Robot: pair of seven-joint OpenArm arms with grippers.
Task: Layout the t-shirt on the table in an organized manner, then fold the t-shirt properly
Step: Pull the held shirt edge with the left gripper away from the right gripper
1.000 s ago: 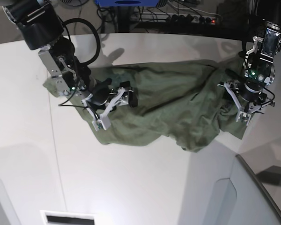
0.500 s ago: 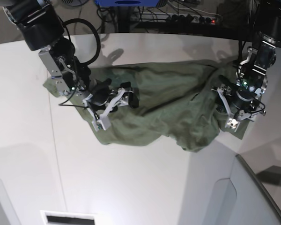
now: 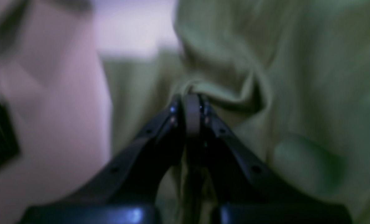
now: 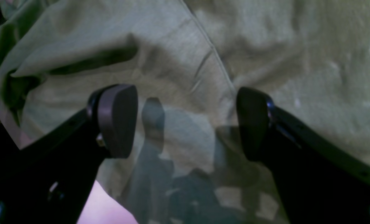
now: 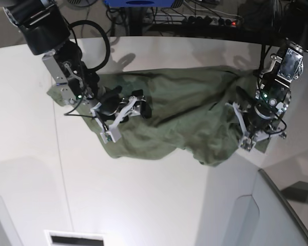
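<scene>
Olive-green cotton t-shirt (image 5: 177,115) lay crumpled across the matte white surface (image 5: 143,200), not yet spread flat. At the base view's left, the right hand (image 5: 124,117) hovered over the cloth with its fingers (image 4: 118,119) spread wide, holding nothing. At the view's right, the left hand (image 5: 249,137) was clamped narrow on a pinched ridge of fabric near the garment's edge. Judged risk: the pinch looked shallow, so a pull could slip it free, or drag the whole bunched shirt sideways because the other end was unanchored.
</scene>
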